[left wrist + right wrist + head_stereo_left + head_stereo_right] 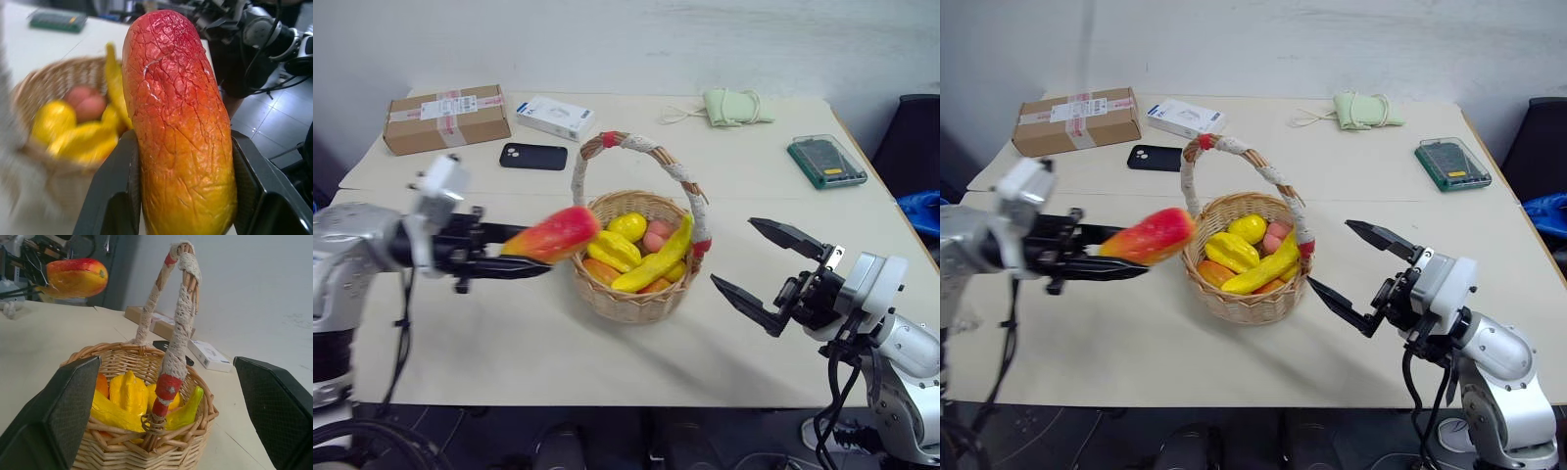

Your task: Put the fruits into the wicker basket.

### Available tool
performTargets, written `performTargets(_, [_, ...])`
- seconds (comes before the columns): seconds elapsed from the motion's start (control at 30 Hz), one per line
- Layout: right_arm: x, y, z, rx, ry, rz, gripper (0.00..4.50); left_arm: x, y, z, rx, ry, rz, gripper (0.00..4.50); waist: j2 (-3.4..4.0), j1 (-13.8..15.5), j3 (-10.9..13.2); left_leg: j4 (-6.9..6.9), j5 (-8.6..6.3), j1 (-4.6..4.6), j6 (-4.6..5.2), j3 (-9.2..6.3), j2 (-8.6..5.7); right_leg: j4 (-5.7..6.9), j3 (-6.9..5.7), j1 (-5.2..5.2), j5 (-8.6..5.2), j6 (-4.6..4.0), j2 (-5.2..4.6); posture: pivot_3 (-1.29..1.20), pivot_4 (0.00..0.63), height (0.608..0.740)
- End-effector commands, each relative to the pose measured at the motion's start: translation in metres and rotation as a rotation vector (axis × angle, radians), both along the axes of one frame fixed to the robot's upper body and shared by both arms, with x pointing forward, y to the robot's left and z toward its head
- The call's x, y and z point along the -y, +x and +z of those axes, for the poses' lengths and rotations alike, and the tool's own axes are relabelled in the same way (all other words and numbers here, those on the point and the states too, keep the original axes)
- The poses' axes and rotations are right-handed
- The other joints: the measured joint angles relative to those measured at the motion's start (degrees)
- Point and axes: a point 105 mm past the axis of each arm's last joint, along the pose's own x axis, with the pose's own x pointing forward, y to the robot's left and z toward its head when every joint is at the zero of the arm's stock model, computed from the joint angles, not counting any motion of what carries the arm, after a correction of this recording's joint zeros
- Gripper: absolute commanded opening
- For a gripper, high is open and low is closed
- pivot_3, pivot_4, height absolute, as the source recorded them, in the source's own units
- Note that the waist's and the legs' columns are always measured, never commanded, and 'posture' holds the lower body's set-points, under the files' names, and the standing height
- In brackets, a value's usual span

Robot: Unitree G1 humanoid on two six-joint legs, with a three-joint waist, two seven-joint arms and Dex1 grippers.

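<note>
The left gripper [521, 257] was clamped on the red-to-yellow mango piece [554, 235] and held it in the air, just beside the rim of the wicker basket [631, 294] on its left side. The basket stood on the table [509, 343] and contained the banana [656, 258], some yellow fruits [615, 245] and a peach one [655, 238]. The right gripper [762, 277] was near the basket on the other side, with its fingers wide apart and holding nothing.
</note>
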Motion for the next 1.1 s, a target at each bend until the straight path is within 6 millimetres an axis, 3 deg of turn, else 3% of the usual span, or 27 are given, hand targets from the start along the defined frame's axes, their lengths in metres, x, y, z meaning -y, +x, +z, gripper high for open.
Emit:
performTargets(0.03, [0.000,-0.002,0.004,0.018,-0.009,0.005,4.50,0.020,0.031,-0.008,0.115,0.016,0.116,1.80,0.01,-0.09,0.01,0.00,0.00,0.00,-0.01,0.01,0.04,-0.01,0.01,-0.01,0.00,0.00,0.05,0.00,0.150,0.740])
performTargets(0.07, [0.000,-0.001,0.003,0.015,-0.011,0.001,4.50,0.024,0.036,-0.011,0.117,0.018,0.126,1.80,0.01,-0.16,0.01,0.00,0.00,-0.01,-0.02,0.00,0.06,-0.02,0.01,-0.03,0.00,0.00,0.08,0.00,0.150,0.740])
performTargets(0.2, [0.003,-0.003,-0.003,-0.003,-0.013,-0.019,4.50,0.033,0.033,-0.007,0.147,-0.037,0.083,3.09,0.03,-0.82,0.02,-0.09,-0.01,-0.10,-0.08,0.04,0.14,-0.02,0.15,-0.21,0.00,0.00,0.16,0.00,0.150,0.740])
performTargets(0.33, [0.009,-0.004,-0.010,-0.038,-0.022,-0.065,4.50,0.013,0.025,0.007,0.155,-0.097,0.074,4.37,0.04,-1.27,0.03,-0.05,-0.02,-0.10,-0.10,0.05,0.15,-0.02,0.15,-0.21,-0.01,-0.01,0.15,0.00,0.150,0.740])
performTargets(0.4, [0.012,-0.004,-0.014,-0.060,-0.026,-0.088,4.50,0.001,0.021,0.020,0.150,-0.154,0.093,4.44,0.04,-1.56,0.03,-0.03,-0.01,-0.08,-0.10,0.07,0.17,0.02,0.17,-0.21,-0.01,-0.01,0.15,0.00,0.150,0.740])
performTargets(0.53, [0.016,-0.002,-0.022,-0.148,-0.018,-0.124,4.50,-0.058,0.009,0.027,0.145,-0.093,0.228,4.44,0.08,-2.26,0.05,-0.08,0.00,0.00,-0.12,0.09,0.19,0.07,0.19,-0.21,-0.01,-0.02,0.16,0.00,0.150,0.740])
performTargets(0.67, [0.001,0.012,-0.011,-0.163,0.017,-0.059,4.50,-0.101,-0.011,0.008,-0.003,-0.044,0.298,4.44,0.12,-2.80,0.09,-0.11,0.00,-0.01,-0.13,0.07,0.26,0.06,0.10,-0.22,-0.05,-0.07,0.07,0.00,0.150,0.740])
performTargets(0.73, [-0.010,0.021,-0.004,-0.178,0.020,-0.008,4.50,-0.113,-0.015,0.000,0.006,-0.039,0.336,4.44,0.14,-3.26,0.10,-0.09,-0.01,0.01,-0.09,0.14,0.25,0.07,0.12,-0.23,-0.04,-0.06,0.01,0.00,0.150,0.740])
performTargets(0.93, [-0.035,0.039,0.005,-0.279,0.022,0.132,4.50,-0.096,-0.023,0.000,0.064,-0.102,0.286,4.44,0.06,-1.68,0.11,-0.12,-0.04,-0.17,-0.08,-0.06,0.23,-0.04,-0.06,-0.30,-0.11,-0.21,0.02,0.00,0.150,0.740])
performTargets(1.03, [-0.042,0.046,0.000,-0.333,0.010,0.146,3.89,-0.081,-0.028,-0.001,0.073,-0.138,0.249,4.50,0.06,-1.41,0.11,-0.13,-0.16,-0.22,-0.03,-0.03,0.26,-0.20,-0.06,-0.29,-0.11,-0.20,0.01,0.00,0.150,0.740])
performTargets(1.1, [-0.046,0.048,-0.004,-0.344,-0.014,0.153,3.19,-0.079,-0.031,-0.002,0.069,-0.151,0.250,4.50,0.06,-1.47,0.11,-0.14,-0.22,-0.23,0.00,0.04,0.28,-0.28,-0.05,-0.30,-0.10,-0.18,0.00,0.00,0.150,0.740])
